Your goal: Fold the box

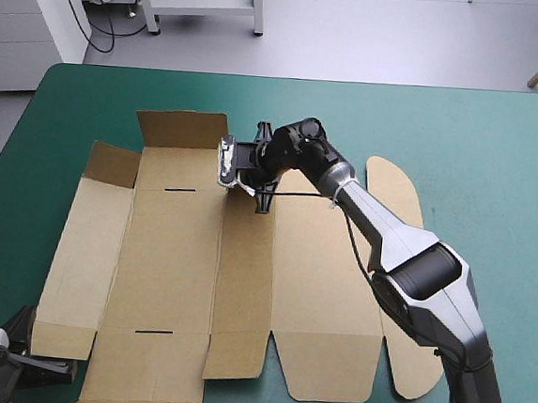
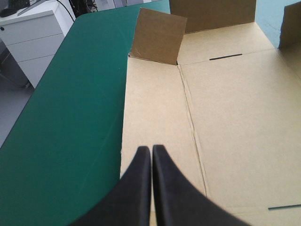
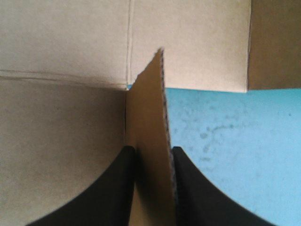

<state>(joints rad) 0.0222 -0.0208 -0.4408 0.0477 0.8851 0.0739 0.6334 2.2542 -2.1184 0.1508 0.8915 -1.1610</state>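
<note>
The brown box (image 1: 169, 268) lies as a cut sheet across the teal-green table, mostly flat. Its far flap (image 1: 183, 128) and a small far-left corner flap (image 2: 157, 35) stand raised. My right gripper (image 1: 254, 183) reaches over the sheet to its far middle. There it is partly open around a narrow flap (image 3: 148, 117), which stands on edge between the fingers. My left gripper (image 2: 151, 157) is shut and holds nothing. It hovers low at the near end of the box's left side panel (image 2: 155, 108), by the table's near-left corner (image 1: 47, 368).
Bare teal-green cover (image 1: 480, 154) stretches to the right of and beyond the box. The table's left edge (image 2: 56, 94) runs well clear of the box's left panel. Rounded flaps (image 1: 397, 189) lie flat on the box's right side, under the right arm.
</note>
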